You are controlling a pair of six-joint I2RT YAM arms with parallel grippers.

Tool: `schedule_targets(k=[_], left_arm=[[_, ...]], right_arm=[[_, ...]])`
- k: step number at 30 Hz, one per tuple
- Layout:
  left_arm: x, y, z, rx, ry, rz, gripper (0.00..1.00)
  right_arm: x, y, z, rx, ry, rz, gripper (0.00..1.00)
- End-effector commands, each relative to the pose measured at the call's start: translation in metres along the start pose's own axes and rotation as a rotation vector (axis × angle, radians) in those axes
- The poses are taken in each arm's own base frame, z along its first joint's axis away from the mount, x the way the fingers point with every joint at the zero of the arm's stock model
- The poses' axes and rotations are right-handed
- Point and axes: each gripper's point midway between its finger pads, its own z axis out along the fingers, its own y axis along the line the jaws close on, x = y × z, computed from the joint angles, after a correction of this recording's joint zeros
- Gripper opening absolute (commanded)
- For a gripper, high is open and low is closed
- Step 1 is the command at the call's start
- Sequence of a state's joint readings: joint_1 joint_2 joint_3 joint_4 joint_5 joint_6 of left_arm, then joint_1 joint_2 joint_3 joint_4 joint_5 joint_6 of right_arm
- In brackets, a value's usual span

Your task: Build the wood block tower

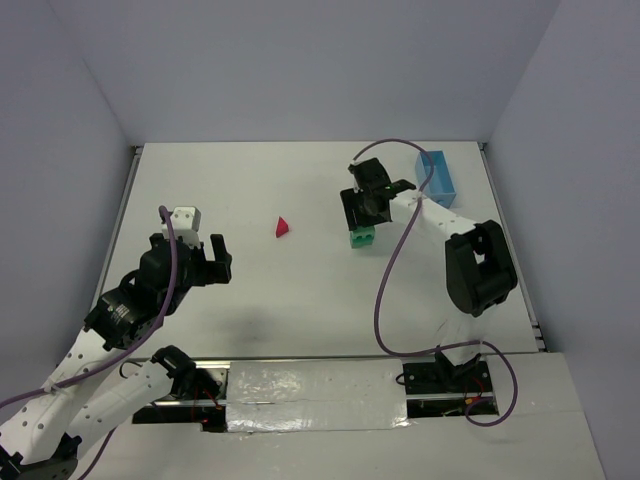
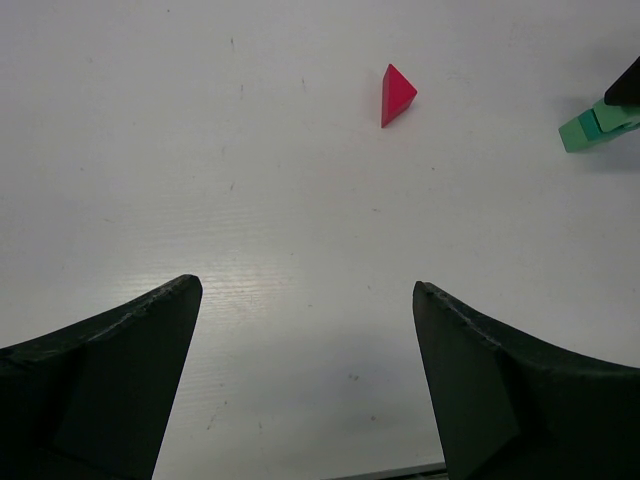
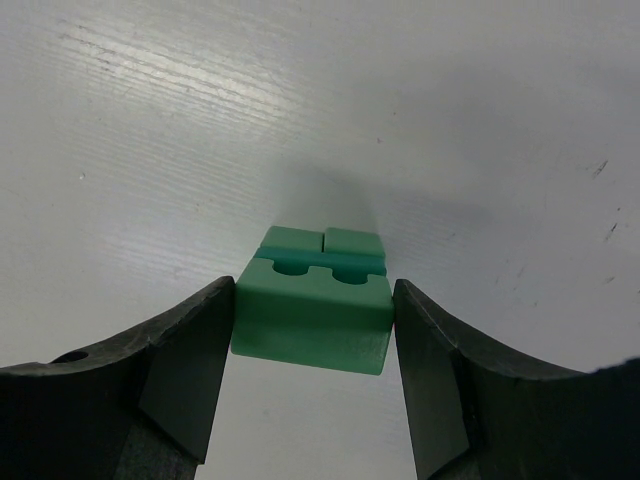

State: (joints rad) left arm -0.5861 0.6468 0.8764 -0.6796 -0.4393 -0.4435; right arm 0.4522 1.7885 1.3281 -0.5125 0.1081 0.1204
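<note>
Green blocks (image 3: pixel 312 325) sat stacked on the bench (image 1: pixel 300 300) right of centre, the top one clamped by the right pincer (image 3: pixel 315 300), seemingly to seat it squarely, while the left pincer (image 2: pixel 305 290) gaped empty toward the red roof piece (image 2: pixel 396 95).

- No text, label, brand, number or sign can be read in any of the three views.
</note>
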Motion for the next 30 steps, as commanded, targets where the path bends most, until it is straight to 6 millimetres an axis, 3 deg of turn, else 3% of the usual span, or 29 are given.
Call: schedule_targets(k=[1, 19, 22, 25, 30], left_arm=[[-0.0062, -0.0046, 0.0013, 0.022, -0.024, 0.013, 1.00], [-0.0058, -0.0051, 0.0015, 0.024, -0.024, 0.012, 1.00], [-0.0063, -0.0054, 0.0012, 0.026, -0.025, 0.012, 1.00], [-0.0063, -0.0054, 0.0012, 0.026, -0.025, 0.012, 1.00], [-0.0065, -0.0053, 0.0009, 0.026, -0.026, 0.014, 0.99]], right_arm=[[-0.0252, 0.0067, -0.0037, -0.015, -0.064, -0.015, 0.61], [-0.0231, 0.0067, -0.0028, -0.013, -0.058, -0.020, 0.66], [-0.0217, 0.0067, -0.0031, -0.015, -0.058, -0.022, 0.69], [-0.0214, 0.0061, -0.0031, -0.015, -0.056, -0.024, 0.87], [-0.0211, 0.0066, -0.0037, -0.016, -0.057, -0.025, 0.87]])
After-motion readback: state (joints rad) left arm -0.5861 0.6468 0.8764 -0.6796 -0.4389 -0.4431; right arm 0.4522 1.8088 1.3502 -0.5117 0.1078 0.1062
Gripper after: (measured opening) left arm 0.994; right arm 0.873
